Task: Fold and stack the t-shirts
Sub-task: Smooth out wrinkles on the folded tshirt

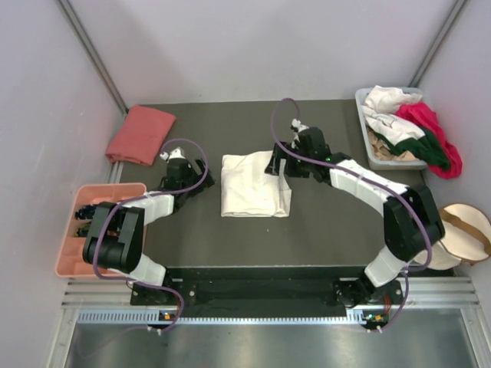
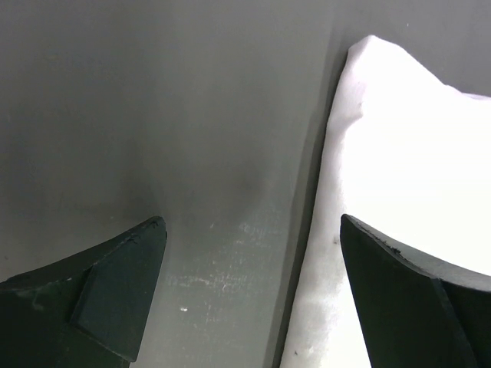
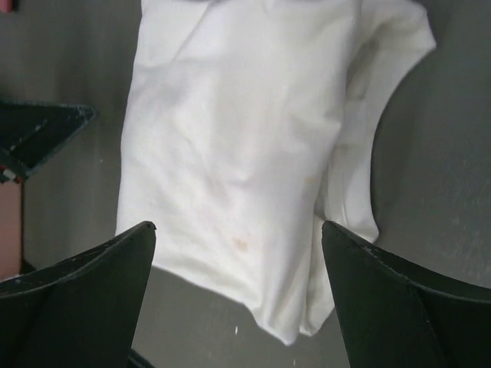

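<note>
Left gripper (image 2: 249, 222) spread wide and empty, at nine o'clock of the folded cream t-shirt (image 1: 252, 188) — right gripper (image 3: 238, 225) also spread, above its two o'clock corner. Salmon t-shirt (image 1: 140, 134) at ten o'clock; other t-shirts (image 1: 414, 126) heaped at two.
</note>
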